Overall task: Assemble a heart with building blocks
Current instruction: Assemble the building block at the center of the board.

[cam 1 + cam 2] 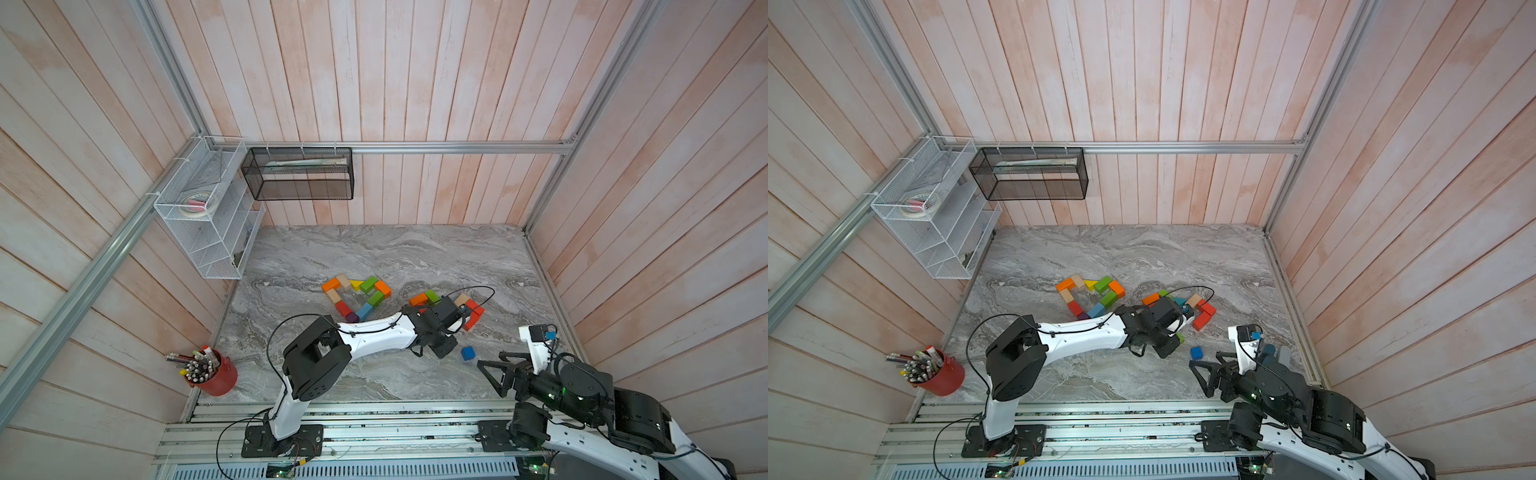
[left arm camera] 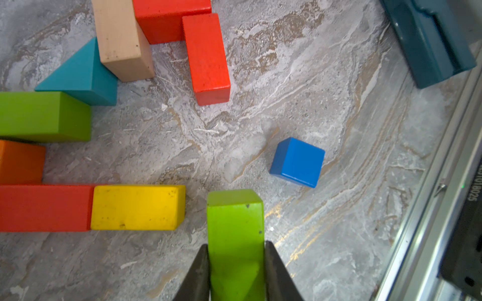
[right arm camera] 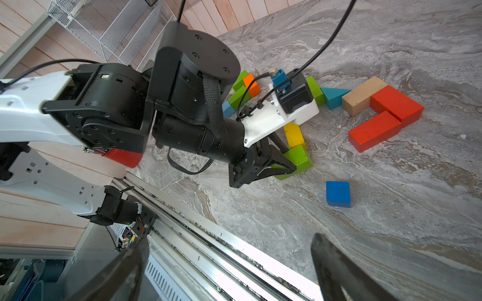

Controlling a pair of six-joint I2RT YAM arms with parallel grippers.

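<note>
Marble table [image 2: 313, 78]: left fingers [image 2: 198, 273] pinch green brick [image 2: 236, 229], right fingers [image 3: 336, 265] spread.

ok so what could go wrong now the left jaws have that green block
1. The green block sticks out past the left jaws, so it may twist or slip in transit.
2. The yellow block lies close beside it; a sideways swing could knock it.
3. The heart outline is loose blocks, so setting this one in could nudge neighbours apart.
</note>
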